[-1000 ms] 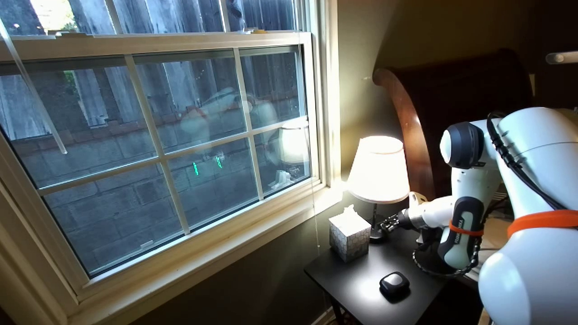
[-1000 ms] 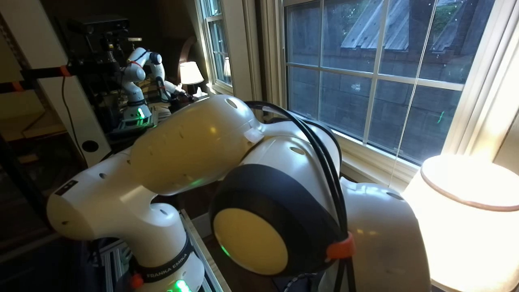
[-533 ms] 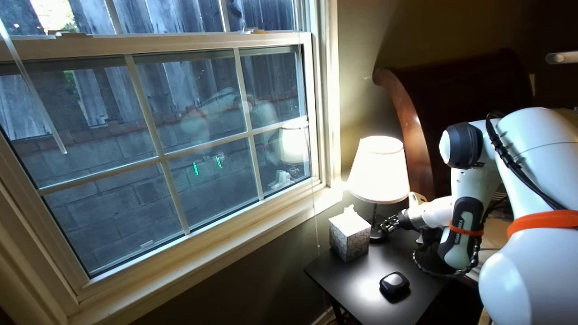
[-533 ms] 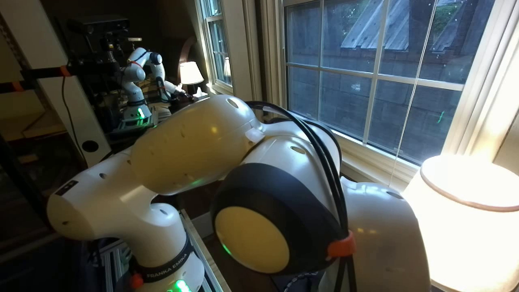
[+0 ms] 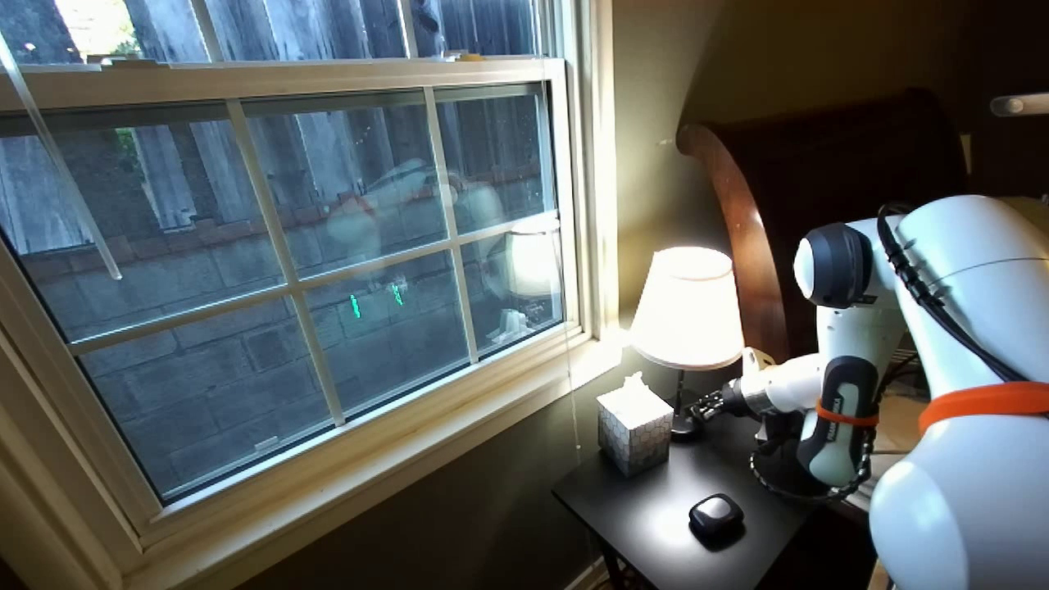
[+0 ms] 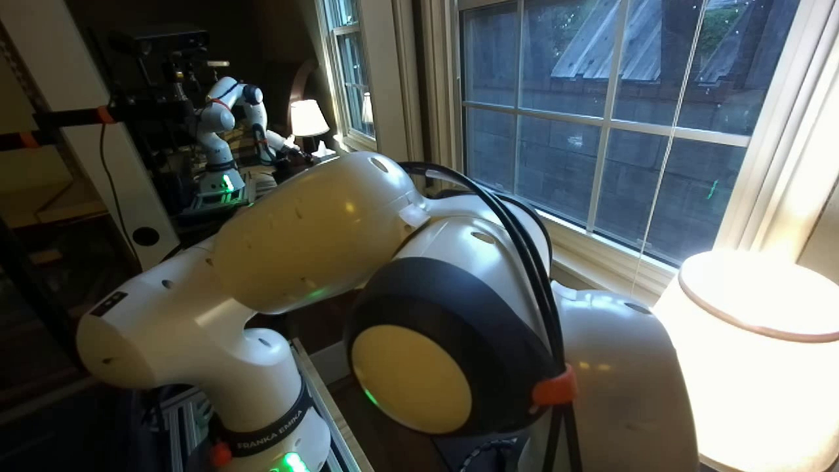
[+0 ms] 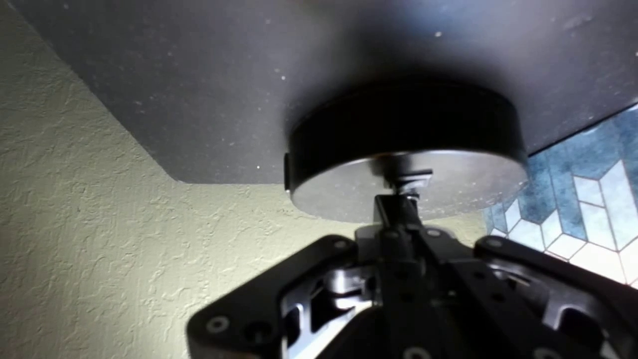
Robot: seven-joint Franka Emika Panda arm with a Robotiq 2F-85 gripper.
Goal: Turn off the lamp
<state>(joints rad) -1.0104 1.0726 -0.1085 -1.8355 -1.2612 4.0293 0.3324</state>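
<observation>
The lamp (image 5: pixel 688 311) is lit. Its white shade glows in both exterior views, large at the right in an exterior view (image 6: pixel 763 380). In the wrist view its round dark base (image 7: pixel 408 119) stands on the black table. My gripper (image 5: pixel 697 407) reaches under the shade, low beside the lamp's stem and base. In the wrist view the fingers (image 7: pixel 398 202) are together, tips over the base's grey top face. A small shiny piece (image 7: pixel 416 179) shows just beyond the tips. I cannot tell whether the tips touch it. The stem is mostly hidden there.
A tissue box (image 5: pixel 635 438) stands close to the lamp; its patterned side shows in the wrist view (image 7: pixel 588 209). A small black object (image 5: pixel 715 515) lies on the black table (image 5: pixel 647 524). The window sill (image 5: pixel 393 442) and a dark wooden headboard (image 5: pixel 742 221) are nearby.
The arm's upper joints have shifted slightly in the exterior views. The gripper stays at nearly the same place by the lamp base. The lamp is lit throughout.
</observation>
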